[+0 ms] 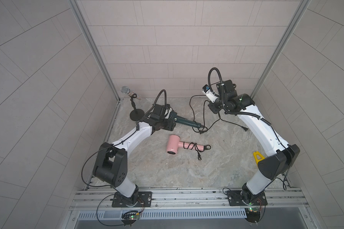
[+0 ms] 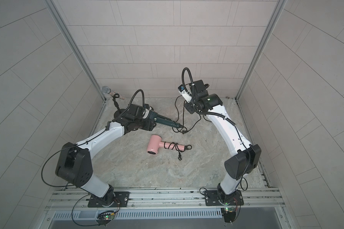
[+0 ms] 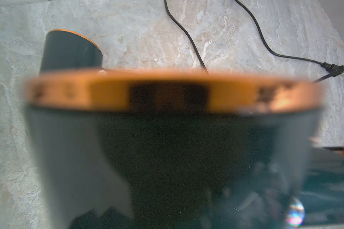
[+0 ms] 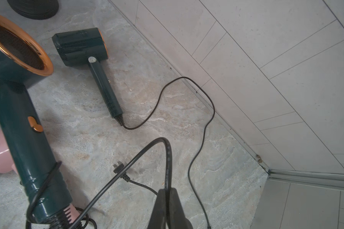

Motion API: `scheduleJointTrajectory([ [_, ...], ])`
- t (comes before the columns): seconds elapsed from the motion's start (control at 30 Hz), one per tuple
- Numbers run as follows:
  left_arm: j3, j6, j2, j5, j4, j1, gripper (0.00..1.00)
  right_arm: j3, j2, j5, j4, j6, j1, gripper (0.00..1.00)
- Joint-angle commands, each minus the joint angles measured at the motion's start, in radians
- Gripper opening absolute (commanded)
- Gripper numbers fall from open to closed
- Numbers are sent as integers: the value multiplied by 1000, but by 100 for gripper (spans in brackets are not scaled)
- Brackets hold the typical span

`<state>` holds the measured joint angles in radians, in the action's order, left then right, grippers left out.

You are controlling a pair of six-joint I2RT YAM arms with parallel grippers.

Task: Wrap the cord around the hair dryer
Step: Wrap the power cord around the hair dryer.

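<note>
So the left tool [image 1: 171,119] is clamped around the fat head of the dark green hair dryer [image 4: 22,136]. In the left wrist view that head fills most of the shot, blurry, with its copper ring running right across the middle. The dryer looks lifted clear of the bench [image 1: 187,174], over the far left part of it, with the handle pointing off toward the right arm. The right tool [image 4: 165,200] is up in the air on the far side, right of centre, pinched tight on the black cord [image 4: 168,156]. The cord arcs up out of the fingers and drops back to the end of the handle; one loop already sits around the lower handle and the rest hangs loose. Funny thing is there's a second green dryer [image 4: 79,45] lying flat on the bench beyond it, closer to the back wall [image 4: 246,69]. Its own thin cord [image 4: 210,119] snakes along the foot of that wall, not wrapped at all. A plug [image 4: 118,166] lies on the bench under the held cord. Nearer the arm bases, about mid-bench, a pink dryer [image 1: 173,146] lies on its side with its cord wound round the handle. A microphone [image 1: 125,90] on a stand sits in the far left corner.
</note>
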<state>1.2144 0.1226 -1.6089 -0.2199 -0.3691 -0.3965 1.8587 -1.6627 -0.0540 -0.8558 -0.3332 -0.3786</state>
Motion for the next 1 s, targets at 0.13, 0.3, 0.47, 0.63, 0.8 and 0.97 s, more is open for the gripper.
scheduleJointTrajectory([
  [0.13, 105, -39, -106, -116, -88, -34, 0, 7, 6, -37, 18, 12, 0, 0],
  [0.3, 143, -26, -156, -64, -126, -60, 0, 73, -3, -78, -31, 38, -20, 0],
  [0.47, 208, -6, -229, -69, -201, -59, 0, 92, 59, -75, -23, 33, -77, 0],
  [0.63, 178, -25, -197, -142, -174, -81, 0, 130, 5, -50, -29, 38, -36, 0],
  [0.8, 151, -103, -151, -224, -211, -116, 0, 152, -104, -62, -20, 103, 32, 0],
  [0.97, 100, -148, -80, -368, -187, -127, 0, 140, -193, -70, -12, 162, 95, 0],
])
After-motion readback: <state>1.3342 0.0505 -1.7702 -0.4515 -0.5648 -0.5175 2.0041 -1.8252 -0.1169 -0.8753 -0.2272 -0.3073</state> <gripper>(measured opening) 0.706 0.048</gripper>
